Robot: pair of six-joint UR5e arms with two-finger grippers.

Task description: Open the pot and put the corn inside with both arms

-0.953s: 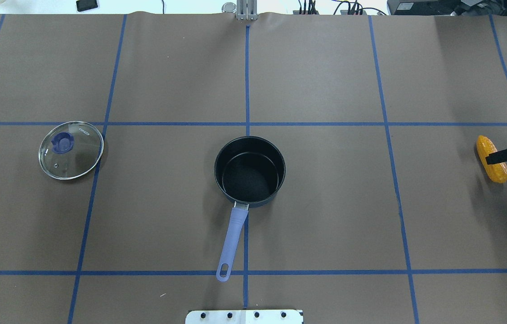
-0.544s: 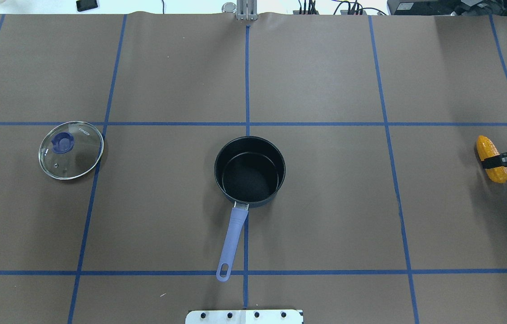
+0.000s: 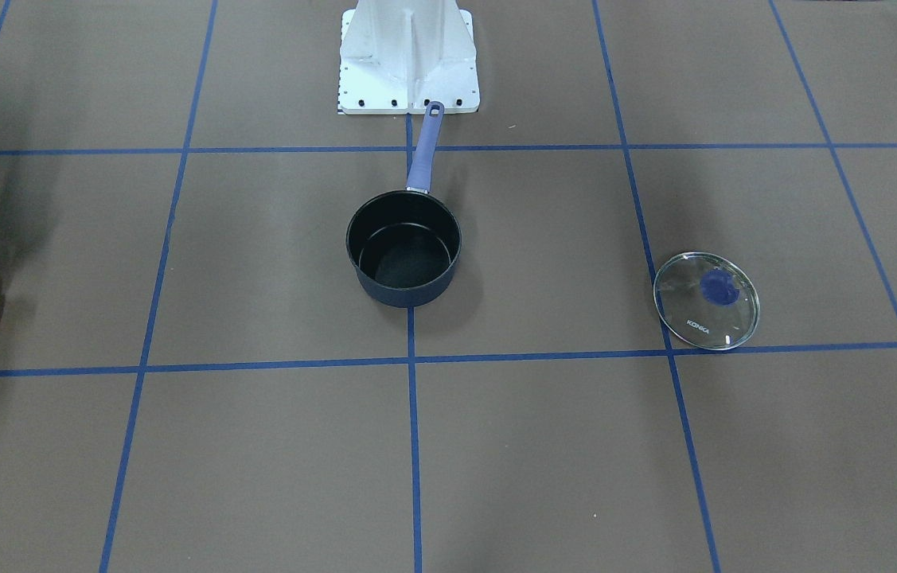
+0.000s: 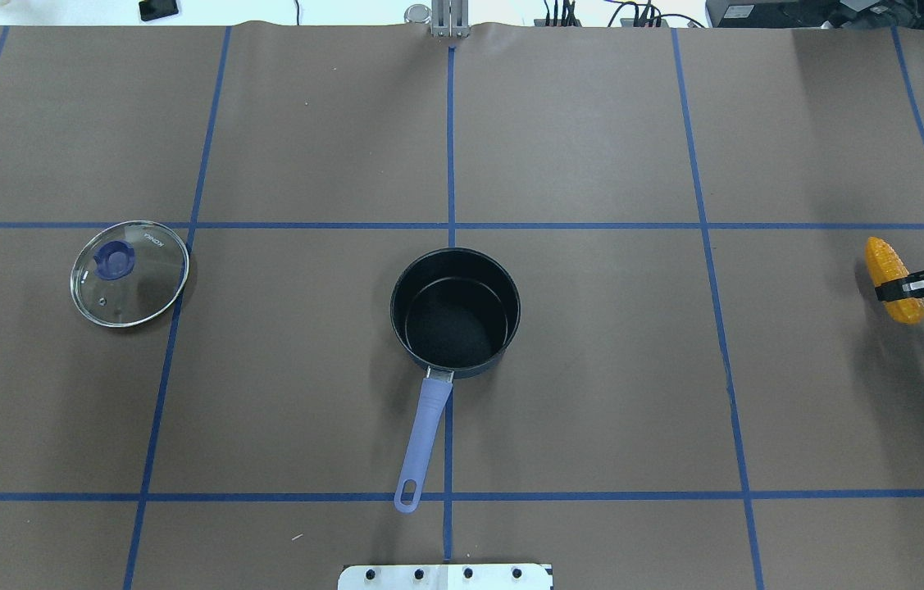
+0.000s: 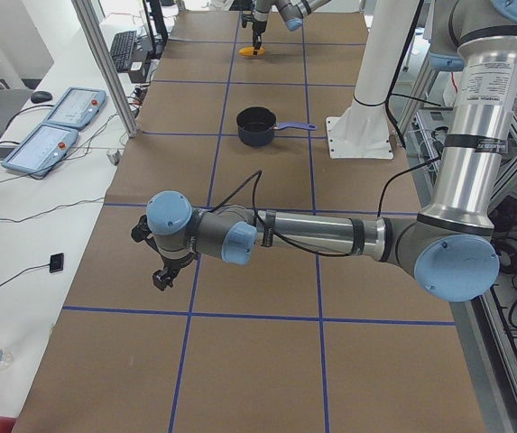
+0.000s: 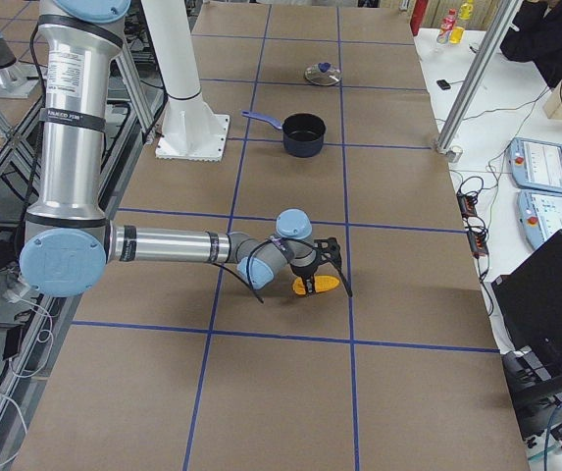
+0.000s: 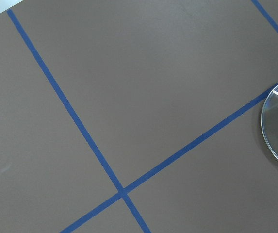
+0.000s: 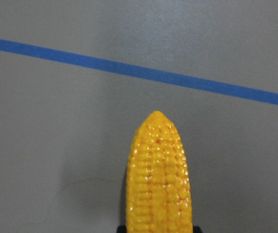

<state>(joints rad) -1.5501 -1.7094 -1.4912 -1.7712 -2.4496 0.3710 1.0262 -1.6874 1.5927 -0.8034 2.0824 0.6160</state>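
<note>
Overhead view of a brown table marked with a blue tape grid. The pot stands open and empty at the centre, its handle pointing to 6 o'clock, toward the robot. The glass lid lies flat at the pot's 9 o'clock, well apart.

The corn is at the pot's 3 o'clock, near the picture's right edge. The right gripper pinches it across the middle, jaws pressed on its sides. It looks just clear of the table.

The left gripper shows only in a side view, so I cannot tell how its jaws stand.

The opening step looks done, and the step in hand is carrying the corn. The next move calls for travel toward 9 o'clock, clearing the rim, then release above the pot. The corn looks shorter than the pot is wide, so it should fit.

The only readable writing is "KONKA" on the lid.
</note>
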